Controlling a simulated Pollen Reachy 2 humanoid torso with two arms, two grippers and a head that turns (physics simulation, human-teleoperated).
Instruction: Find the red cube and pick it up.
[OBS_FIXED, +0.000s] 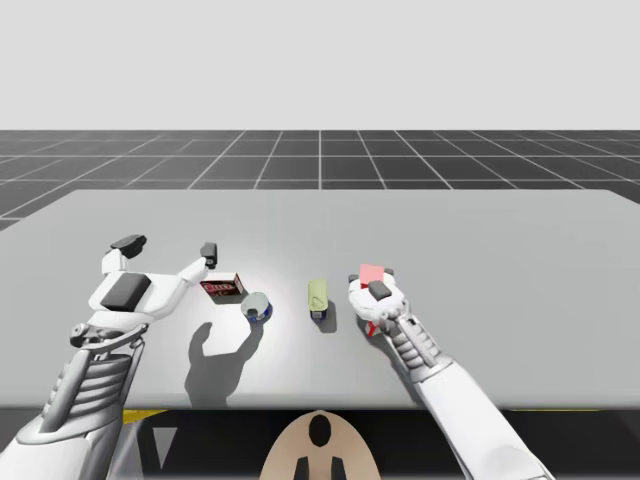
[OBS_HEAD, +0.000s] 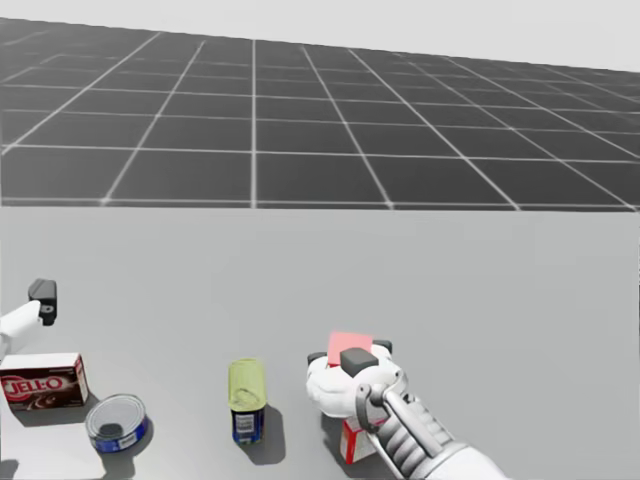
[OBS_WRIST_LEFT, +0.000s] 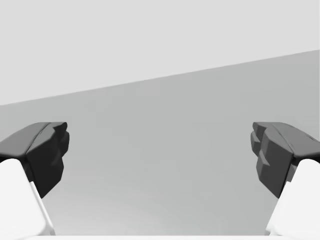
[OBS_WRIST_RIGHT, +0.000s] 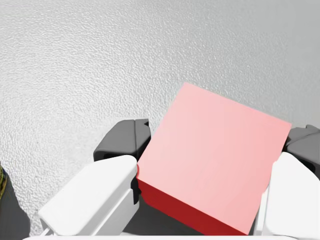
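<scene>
Step in hand: the grasp is judged made. The red cube (OBS_WRIST_RIGHT: 215, 150) is seen clamped between both fingers of the right gripper (OBS_WRIST_RIGHT: 212, 142), one dark pad on each side face.
Cube's place: in that gripper's hold, over the near middle of the bench (OBS_FIXED: 520, 250), near the yellow-green can (OBS_FIXED: 318, 297) and on its right.
Lift: whether the cube has cleared the bench is hard to judge from these angles. It appears, at most, slightly raised.
Next move: a straight rise is called for, with a firm clamp and a level wrist, so that the cube is not twisted out.
Left gripper (OBS_FIXED: 170, 246): fingers are spread wide with nothing between them, and it hovers beside the dark red box (OBS_FIXED: 222, 289), with the blue tin (OBS_FIXED: 256, 306) nearby.
Under the right wrist: a red and white thing (OBS_HEAD: 355, 440), partly hidden and not identified, lies close below the forearm.
Open room: bare bench is seen ahead and to the right of the cube. A swing left toward the can is judged risky.
Edges: the near edge lies close behind the arm, and the far edge is well apart.
</scene>
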